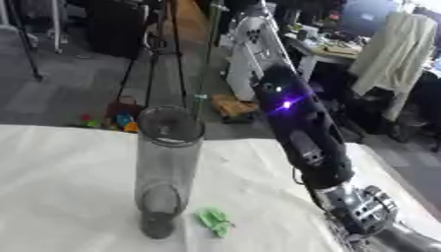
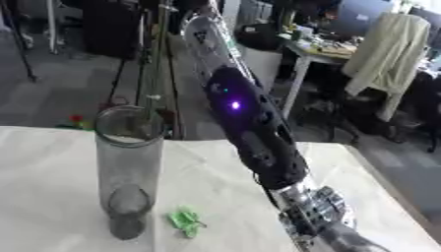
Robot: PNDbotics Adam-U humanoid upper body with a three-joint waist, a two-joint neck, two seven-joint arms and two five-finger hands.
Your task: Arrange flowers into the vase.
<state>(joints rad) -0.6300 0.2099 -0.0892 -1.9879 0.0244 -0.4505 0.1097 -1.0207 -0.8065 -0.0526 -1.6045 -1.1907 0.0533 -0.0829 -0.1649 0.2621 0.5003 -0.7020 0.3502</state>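
One tall glass vase [image 1: 168, 170] stood upright on the cloth-covered surface [image 1: 60, 187], a plain clear cylinder with a thick base and an open round mouth, and it looked empty except for a thin green stem [image 1: 205, 74] that rose steeply from about its rim toward the top of the view; whether the stem's foot was inside the mouth or just behind it, I could not tell. Just beside the vase's base, to its right, lay a small bright green scrap [image 1: 214, 221], leaf-shaped and crumpled. The right arm [image 1: 301, 128] crossed the scene from the lower right, black and glossy with a violet light on its casing and a silver joint near the bottom corner, reaching up and away past the vase. The robot hand at its end was lost in the clutter at the top, so I could not tell how its fingers stood or whether it held the stem. The left one was nowhere to be seen. I judged the stem light, thin and easily bent, best taken low on its stalk and guided straight down; the vase seemed smooth, narrow and ready to tip if knocked, and the white cloth beneath it soft and faintly creased.
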